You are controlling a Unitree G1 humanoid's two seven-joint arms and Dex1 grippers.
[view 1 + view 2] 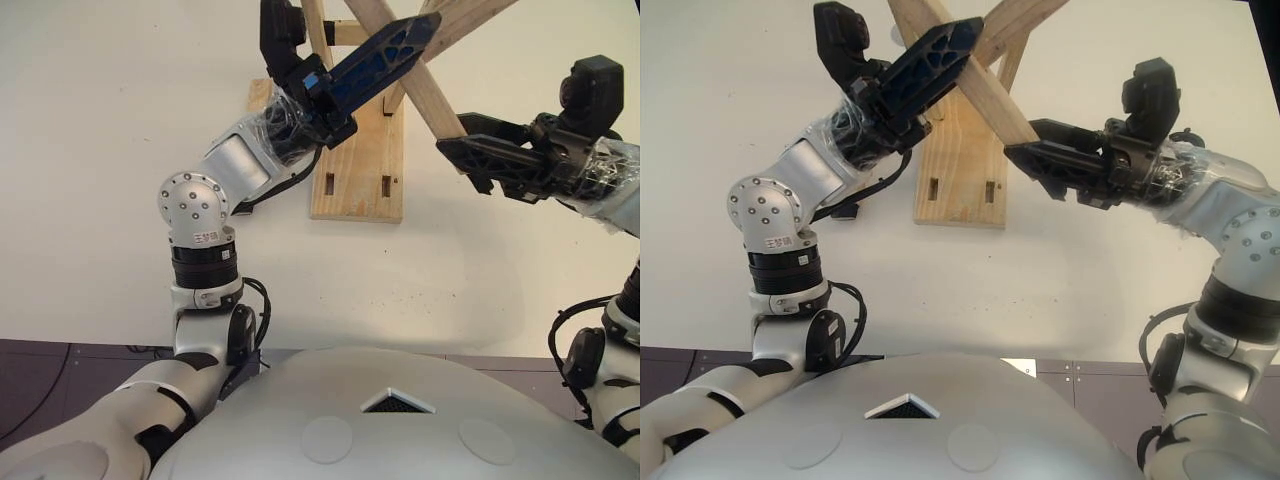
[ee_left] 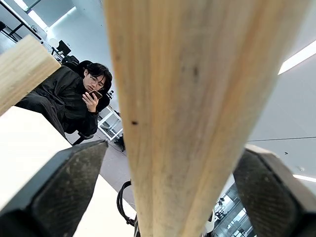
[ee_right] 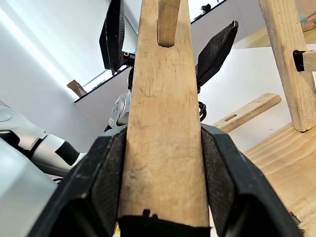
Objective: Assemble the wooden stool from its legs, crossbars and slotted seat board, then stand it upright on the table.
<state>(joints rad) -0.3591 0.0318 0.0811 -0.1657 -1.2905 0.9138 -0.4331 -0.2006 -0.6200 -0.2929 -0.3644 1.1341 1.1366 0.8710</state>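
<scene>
The slotted seat board [image 1: 360, 180] lies flat on the white table. At its far end stands one leg [image 1: 316, 30] with a crossbar [image 1: 345, 33] in it. Above the board two more legs cross in the air. My left gripper [image 1: 400, 45] is shut on the leg [image 1: 470, 15] that slants up to the right; the left wrist view shows it between the fingers [image 2: 64, 192]. My right gripper [image 1: 455, 142] is shut on the lower end of the other leg [image 1: 420, 85], whose slot [image 3: 168, 22] shows in the right wrist view.
A loose slotted wooden bar [image 3: 247, 111] lies on the table beside the board. The table [image 1: 120, 150] is bare white to the left and in front of the board. Its front edge [image 1: 100, 340] runs close to me.
</scene>
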